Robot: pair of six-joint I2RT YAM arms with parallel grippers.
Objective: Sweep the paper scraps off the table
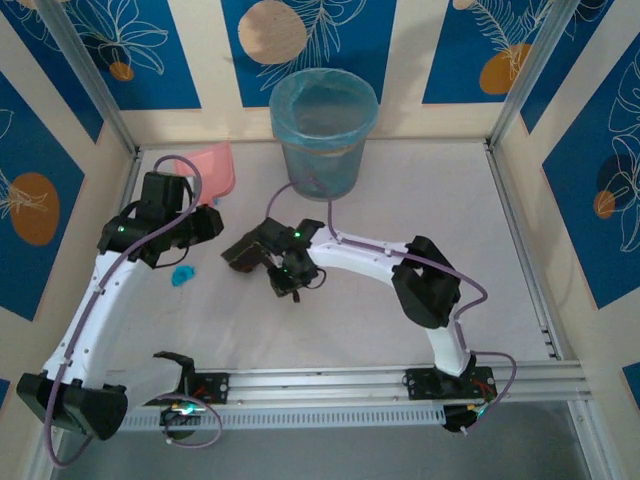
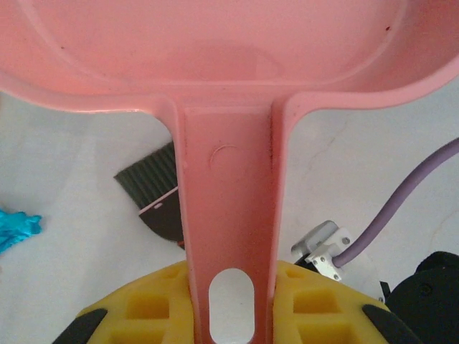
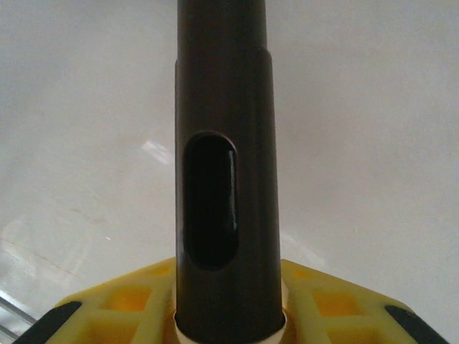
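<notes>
Since sweeping needs both tools, left gripper [image 2: 229, 312] clamps the dustpan handle [image 2: 229, 193], right gripper [image 3: 228, 315] the brush handle [image 3: 224, 107], one blue scrap [image 1: 183, 274] waiting near the table's [image 1: 420, 200] left edge.

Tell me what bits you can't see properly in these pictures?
- Dustpan: front cut off by top edge, left wrist view.
- Brush handle: far end cut off by top edge, right wrist view.
- Blue paper scrap: cut off by left edge, left wrist view.
- Bin: contents blurred behind blue liner, top view.

Crumpled blue paper scrap [image 1: 183, 275], on white table [image 1: 420, 200]
</notes>
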